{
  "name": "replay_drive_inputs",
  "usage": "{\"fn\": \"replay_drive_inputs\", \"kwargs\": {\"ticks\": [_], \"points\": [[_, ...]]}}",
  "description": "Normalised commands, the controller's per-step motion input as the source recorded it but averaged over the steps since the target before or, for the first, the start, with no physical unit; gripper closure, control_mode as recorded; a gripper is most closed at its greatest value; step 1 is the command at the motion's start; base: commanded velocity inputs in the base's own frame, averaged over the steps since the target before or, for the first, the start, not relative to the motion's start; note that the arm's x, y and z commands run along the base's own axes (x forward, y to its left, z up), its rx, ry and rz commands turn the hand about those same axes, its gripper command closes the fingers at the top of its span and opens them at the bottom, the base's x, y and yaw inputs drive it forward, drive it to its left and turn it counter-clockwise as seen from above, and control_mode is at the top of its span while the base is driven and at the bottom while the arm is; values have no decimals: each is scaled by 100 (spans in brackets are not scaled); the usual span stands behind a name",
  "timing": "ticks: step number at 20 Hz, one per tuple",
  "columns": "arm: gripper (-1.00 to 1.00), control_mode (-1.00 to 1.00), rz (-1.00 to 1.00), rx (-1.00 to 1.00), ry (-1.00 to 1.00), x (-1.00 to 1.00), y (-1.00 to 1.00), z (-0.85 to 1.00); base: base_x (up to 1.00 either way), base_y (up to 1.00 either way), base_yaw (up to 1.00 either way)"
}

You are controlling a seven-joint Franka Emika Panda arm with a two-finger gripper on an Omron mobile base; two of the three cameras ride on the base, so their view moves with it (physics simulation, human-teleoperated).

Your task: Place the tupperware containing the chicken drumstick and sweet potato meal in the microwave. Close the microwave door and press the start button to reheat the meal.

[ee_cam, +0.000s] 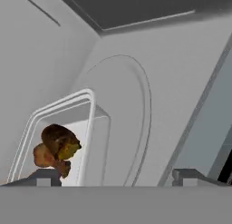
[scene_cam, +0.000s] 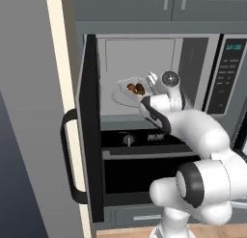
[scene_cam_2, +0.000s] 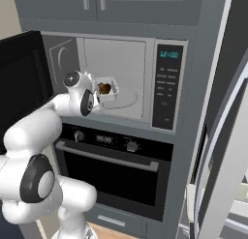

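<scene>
Grey kitchen cabinetry frames the microwave (scene_cam_2: 114, 81), its door (scene_cam: 90, 126) swung wide for loading; tupperware (scene_cam: 133, 89) sits on the turntable, gripper (scene_cam: 150, 85) spread wide beside it, holding nothing.

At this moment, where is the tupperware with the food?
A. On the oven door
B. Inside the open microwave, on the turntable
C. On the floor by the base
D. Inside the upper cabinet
B: the tupperware sits on the round turntable inside the microwave, whose microwave door stands swung open.
</scene>
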Motion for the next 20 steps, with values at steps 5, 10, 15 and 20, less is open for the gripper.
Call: {"fn": "replay_drive_inputs", "kwargs": {"ticks": [5,10,15,20], "points": [[-100,-100,8,-8,-25,-100,0,74,0,0,0],[-100,-100,15,-14,-12,-100,0,95,0,0,0],[-100,-100,20,-37,0,-100,0,81,0,0,0],[-100,-100,23,-50,7,-100,1,71,0,0,0]]}}
